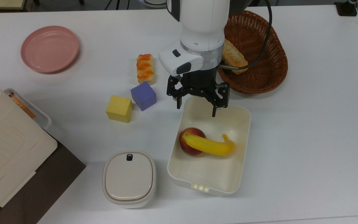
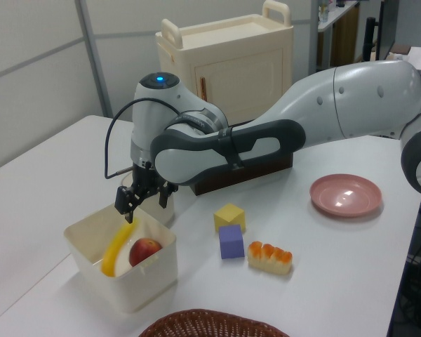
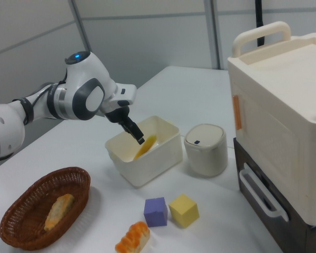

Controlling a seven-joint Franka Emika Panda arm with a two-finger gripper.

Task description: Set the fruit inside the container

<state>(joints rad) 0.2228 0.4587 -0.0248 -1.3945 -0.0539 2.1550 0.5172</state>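
One apple (image 1: 187, 141) lies inside the cream tub (image 1: 242, 149), partly under a banana (image 1: 210, 146) resting against it. Above the tub's far end hangs the gripper (image 1: 196, 107), fingers spread wide, holding nothing.

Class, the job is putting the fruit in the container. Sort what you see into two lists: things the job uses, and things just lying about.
Job:
apple, now inside the tub
banana, across the apple
cream tub
hand, open above the tub

Lying about:
wicker basket
pink plate
yellow cube
purple cube
grey-lidded box
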